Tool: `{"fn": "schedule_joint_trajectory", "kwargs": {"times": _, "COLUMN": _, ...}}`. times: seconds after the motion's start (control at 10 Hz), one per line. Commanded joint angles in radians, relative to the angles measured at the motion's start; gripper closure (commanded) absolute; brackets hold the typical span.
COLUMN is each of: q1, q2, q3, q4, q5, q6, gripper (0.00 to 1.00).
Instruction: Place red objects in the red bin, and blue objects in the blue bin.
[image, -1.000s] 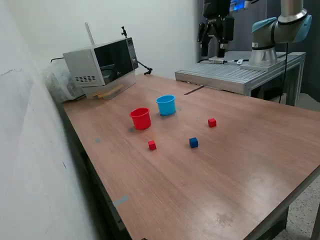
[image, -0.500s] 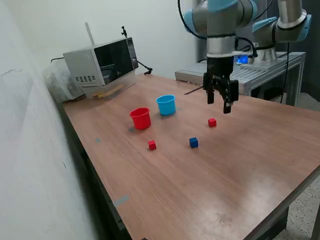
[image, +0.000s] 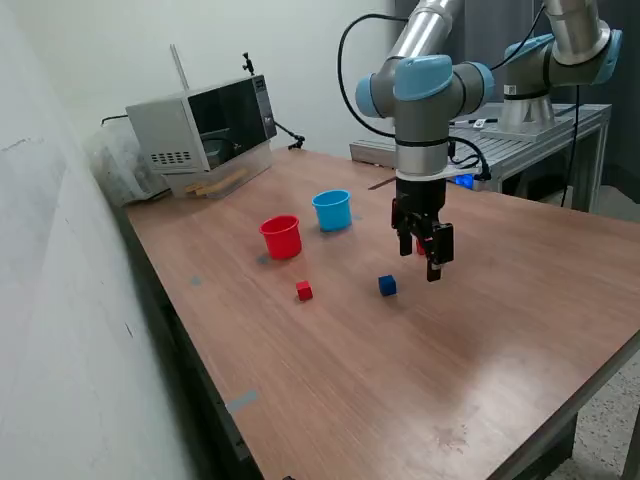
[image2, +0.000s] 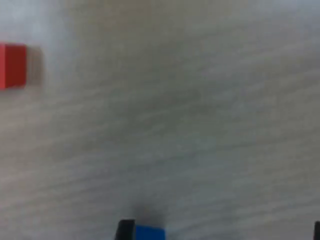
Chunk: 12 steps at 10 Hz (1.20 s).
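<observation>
The blue cube (image: 387, 285) sat on the bare table, just beside and below the claw (image: 428, 250), which hung with its fingers spread and nothing between them, probably lining up to take it. In the wrist view that blue cube (image2: 149, 233) showed at the frame's edge, next to one dark finger (image2: 125, 229).

One red cube (image: 304, 290) lay apart toward the exterior view's left; another was mostly hidden behind the claw.

The red cup (image: 281, 237) and light-blue cup (image: 332, 210) stood upright side by side farther back, open for drops.

The wooden table (image: 330, 380) carried a microwave (image: 203, 128) at its far corner, against a pale wall.
</observation>
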Motion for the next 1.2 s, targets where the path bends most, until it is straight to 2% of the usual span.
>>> {"fn": "schedule_joint_trajectory", "kwargs": {"times": 0.0, "q1": -0.035, "q2": 0.023, "q3": -0.024, "q4": -0.022, "q5": 0.000, "q6": -0.001, "gripper": 0.00}}
{"fn": "schedule_joint_trajectory", "kwargs": {"times": 0.3, "q1": -0.072, "q2": 0.033, "q3": -0.014, "q4": -0.024, "q5": -0.005, "q6": -0.003, "gripper": 0.00}}
{"fn": "schedule_joint_trajectory", "kwargs": {"times": 0.7, "q1": -0.070, "q2": 0.051, "q3": -0.011, "q4": -0.034, "q5": -0.009, "q6": -0.003, "gripper": 0.00}}
{"fn": "schedule_joint_trajectory", "kwargs": {"times": 0.8, "q1": -0.070, "q2": 0.053, "q3": -0.011, "q4": -0.039, "q5": -0.009, "q6": -0.003, "gripper": 1.00}}
{"fn": "schedule_joint_trajectory", "kwargs": {"times": 1.1, "q1": -0.070, "q2": 0.057, "q3": -0.012, "q4": -0.044, "q5": -0.013, "q6": -0.035, "gripper": 1.00}}
